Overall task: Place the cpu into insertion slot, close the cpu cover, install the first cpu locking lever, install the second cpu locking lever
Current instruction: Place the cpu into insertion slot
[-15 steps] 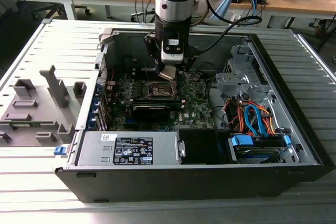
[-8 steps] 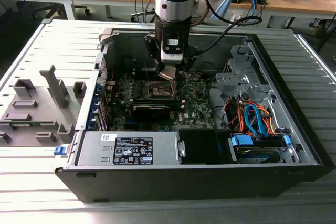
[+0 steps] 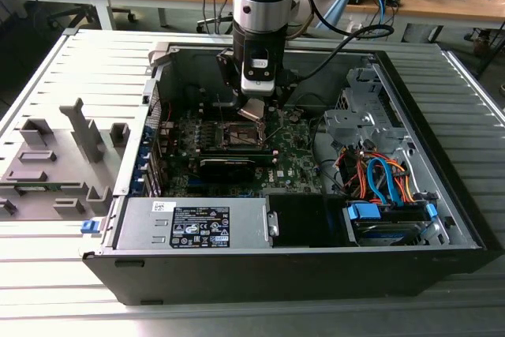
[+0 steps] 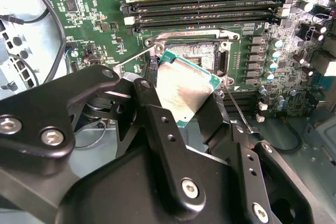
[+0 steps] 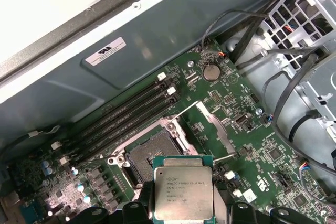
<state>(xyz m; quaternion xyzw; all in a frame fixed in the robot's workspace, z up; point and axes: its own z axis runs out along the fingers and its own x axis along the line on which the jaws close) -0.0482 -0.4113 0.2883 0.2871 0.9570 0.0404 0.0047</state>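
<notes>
my gripper [image 3: 251, 110] is clamped on the cpu [image 5: 183, 195], upper middle of the exterior view, inside the open computer case [image 3: 316, 275]. cpu hangs tilted just over the insertion slot [image 5: 149, 156], not seated. cpu cover [image 5: 212, 127] is swung open beside the slot

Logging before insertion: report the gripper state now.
Gripper: shut on the cpu, close to the slot.
</notes>
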